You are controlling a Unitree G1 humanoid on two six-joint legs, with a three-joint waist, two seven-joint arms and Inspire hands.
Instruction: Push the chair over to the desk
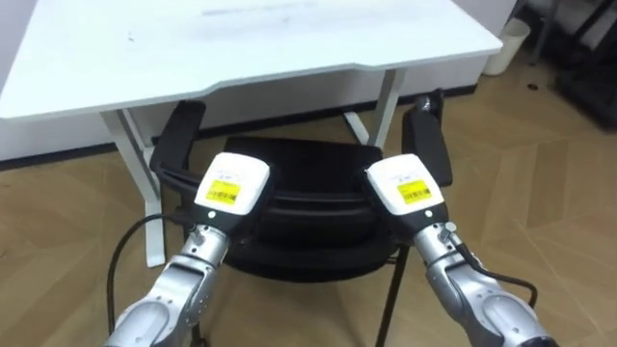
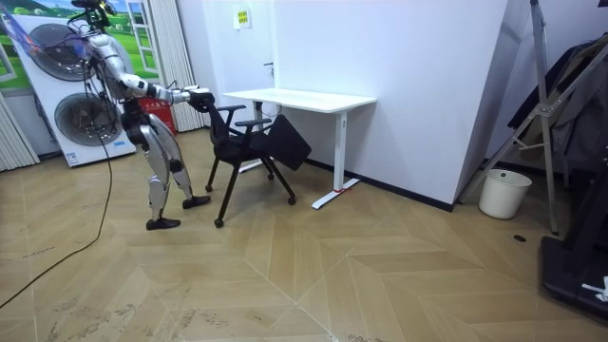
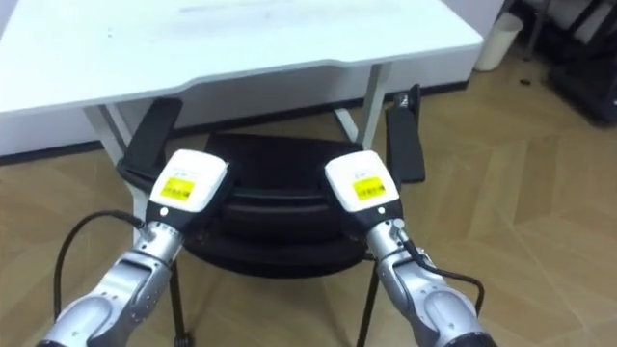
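Robot standing on the wood floor behind the black chair (image 1: 308,202), both arms stretched forward. The left hand (image 1: 231,185) and the right hand (image 1: 407,185) lie on the top edge of the backrest, backs uppermost. Their fingers pass beyond that edge (hidden, so whether they grip or merely press cannot be told). The chair faces the white desk (image 1: 251,48) and stands close before its near edge, with an armrest (image 1: 178,135) outside each hand. In the room view a white bin (image 2: 503,193) stands by the wall, well apart.
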